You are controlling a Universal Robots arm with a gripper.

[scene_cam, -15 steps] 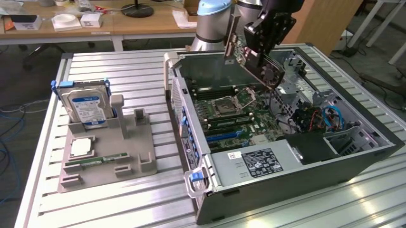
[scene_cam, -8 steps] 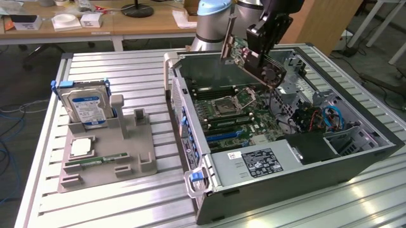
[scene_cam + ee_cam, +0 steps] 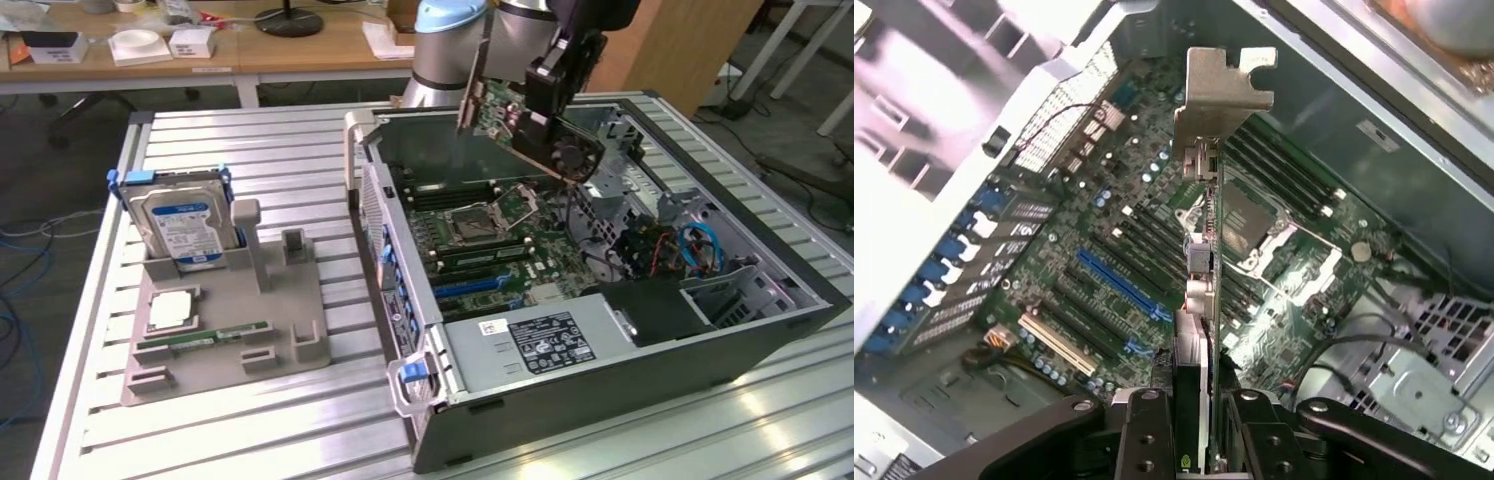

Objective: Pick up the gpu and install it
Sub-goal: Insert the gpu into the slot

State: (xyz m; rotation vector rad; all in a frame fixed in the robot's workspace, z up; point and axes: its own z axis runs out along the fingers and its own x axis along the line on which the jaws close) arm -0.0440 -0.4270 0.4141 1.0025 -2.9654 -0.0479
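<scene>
Exterior view: the pick-up is done. The gpu (image 3: 497,112) is held tilted in the air over the open case (image 3: 627,390), and seating it is left. The arm is reached down from the far side, gripper (image 3: 545,115) pointing down.

Wrist view: the gpu (image 3: 1199,260) is seen edge-on, pinched between the jaws of the gripper (image 3: 1196,430), above the motherboard (image 3: 1094,200) and clear of the blue slot (image 3: 1119,282).

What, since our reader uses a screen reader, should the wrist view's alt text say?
The gripper clamps the gpu, seen edge-on with its metal bracket at the far end, over the motherboard of an open computer case. A blue slot and the CPU socket lie on the board below.
</scene>
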